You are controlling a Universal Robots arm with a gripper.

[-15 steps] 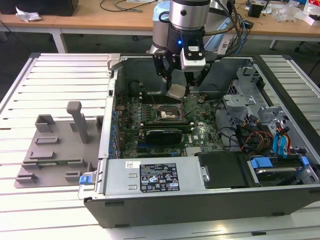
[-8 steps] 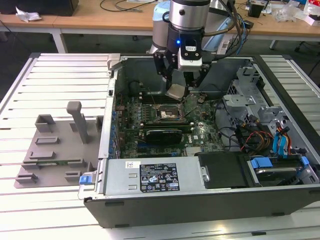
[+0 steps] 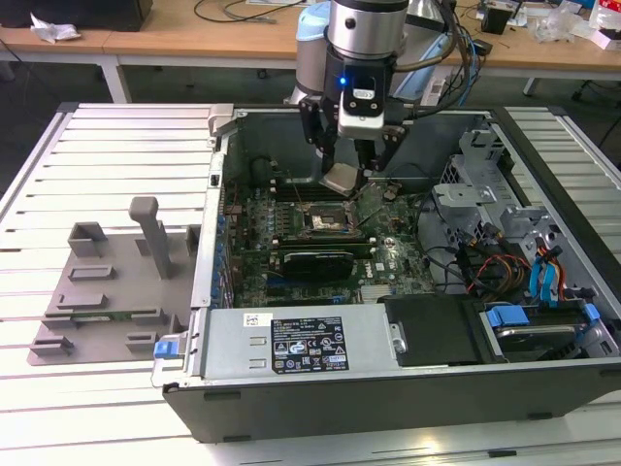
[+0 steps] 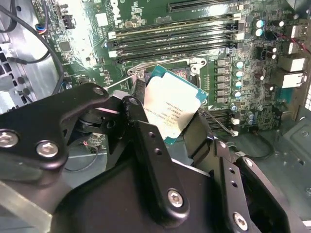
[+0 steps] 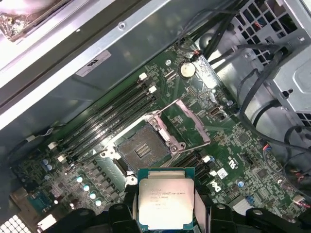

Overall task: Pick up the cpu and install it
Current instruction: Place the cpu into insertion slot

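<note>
Holding the small flat square silvery-topped cpu (image 3: 342, 179) by its edges, your black two-finger gripper (image 3: 344, 173) hangs inside the open black computer case (image 3: 388, 408), above the motherboard's middle in the exterior view. Second wrist view: jaws clamped on opposite cpu sides, likely sparing its contacts. First wrist view: black square socket (image 5: 142, 150) lies bare, metal frame (image 5: 192, 121) swung open to receive it; cpu near, not seated.

rear: wooden desks (image 3: 175, 44) | below: dark floor (image 3: 58, 83) | front: slatted metal table (image 3: 116, 146)
</note>
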